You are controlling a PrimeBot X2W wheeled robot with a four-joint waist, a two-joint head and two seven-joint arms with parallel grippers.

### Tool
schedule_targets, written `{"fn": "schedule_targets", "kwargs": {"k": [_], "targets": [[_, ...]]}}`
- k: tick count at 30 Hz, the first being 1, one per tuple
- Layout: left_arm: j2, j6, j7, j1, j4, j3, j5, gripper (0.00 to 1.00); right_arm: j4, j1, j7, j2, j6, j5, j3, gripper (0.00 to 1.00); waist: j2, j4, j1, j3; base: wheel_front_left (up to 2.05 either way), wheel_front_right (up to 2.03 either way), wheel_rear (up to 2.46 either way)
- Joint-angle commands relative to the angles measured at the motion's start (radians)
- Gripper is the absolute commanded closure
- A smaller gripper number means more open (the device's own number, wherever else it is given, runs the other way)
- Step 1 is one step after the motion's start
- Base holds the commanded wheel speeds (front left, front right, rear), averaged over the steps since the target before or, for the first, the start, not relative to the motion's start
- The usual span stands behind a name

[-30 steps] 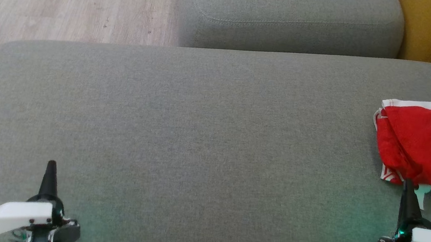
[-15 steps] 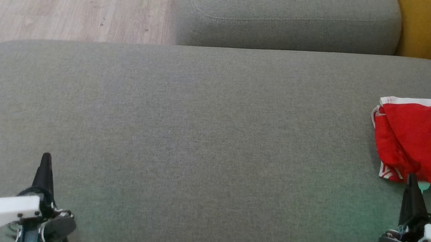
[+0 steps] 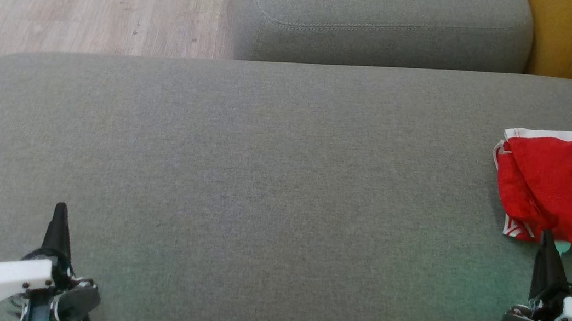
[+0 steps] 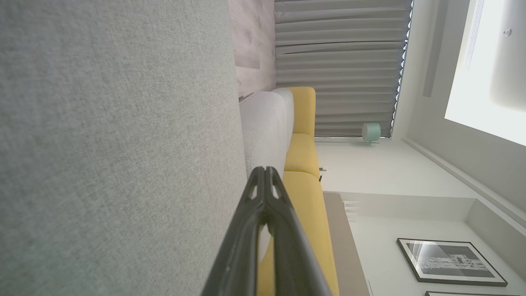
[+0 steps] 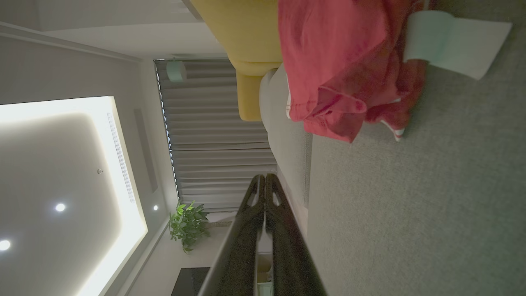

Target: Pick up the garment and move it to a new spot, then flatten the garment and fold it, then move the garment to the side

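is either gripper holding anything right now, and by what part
Nothing is held: left gripper and right gripper are shut empty; garment lies loose.

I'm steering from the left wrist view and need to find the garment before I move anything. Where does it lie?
Observer: The red garment lies at the far right of the grey cushion, well away from the left end effector.
Operator: Where is the other arm relative to it?
Observer: The right end effector is shut, with its tips at the garment's near edge. I cannot tell whether they touch it.
Operator: Is it laid flat?
Observer: No. It is folded into a compact bundle, and a pale tag sticks out on the near side.
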Motion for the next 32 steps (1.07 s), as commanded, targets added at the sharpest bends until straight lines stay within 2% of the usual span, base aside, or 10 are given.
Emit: {"fn": "schedule_targets", "kwargs": {"k": [1, 32], "targets": [[0.005, -0.007, 0.008, -0.051, -0.036, 0.037, -0.005, 1.0, -0.038, -0.051, 0.007, -0.007, -0.001, 0.006, 0.02, 1.0, 0.0, 0.0, 0.0, 0.0, 0.0, 0.0, 0.0], [0.004, -0.007, 0.008, -0.051, -0.036, 0.037, -0.005, 1.0, -0.038, -0.051, 0.007, -0.007, -0.001, 0.006, 0.02, 1.0, 0.0, 0.0, 0.0, 0.0, 0.0, 0.0, 0.0]]}}
